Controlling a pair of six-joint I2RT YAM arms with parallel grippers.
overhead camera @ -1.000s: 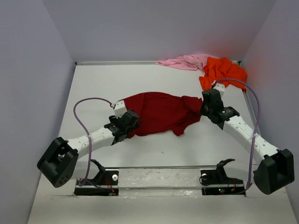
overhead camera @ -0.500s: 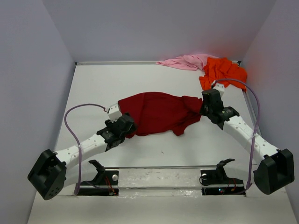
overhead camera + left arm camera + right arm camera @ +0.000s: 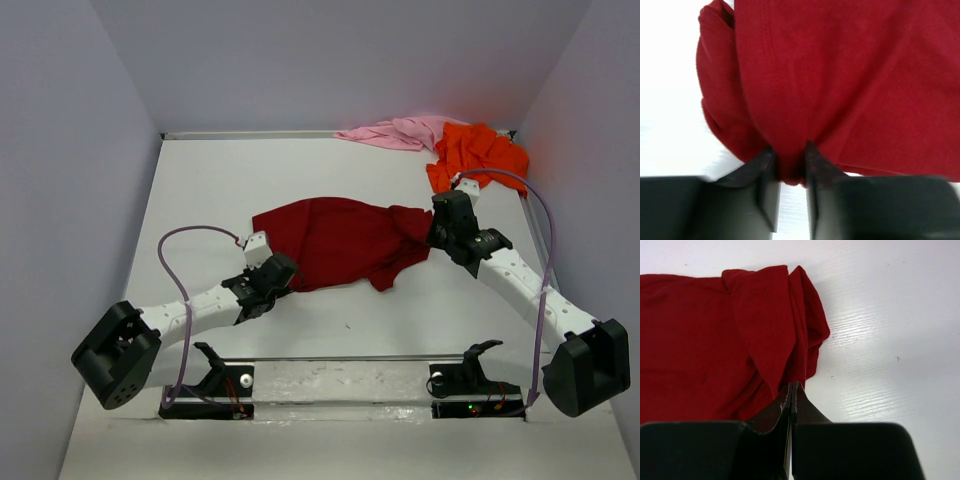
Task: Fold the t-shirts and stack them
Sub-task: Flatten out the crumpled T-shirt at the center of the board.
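**Red Shirt Pinched at One End**

Near: left gripper partly closed, squeezing a fold of the dark red t-shirt. Right gripper shut and empty above its other edge. Far corner: orange t-shirt heaped beside pink t-shirt, touching.

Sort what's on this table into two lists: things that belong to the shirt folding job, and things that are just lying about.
Part of the job:
- red shirt, spread mid-table, between both grippers
- orange shirt, crumpled in the far right corner
- pink shirt, bunched beside the orange one

Just lying about:
- nothing loose; only the purple cables on the arms and the mounting rail at the near edge
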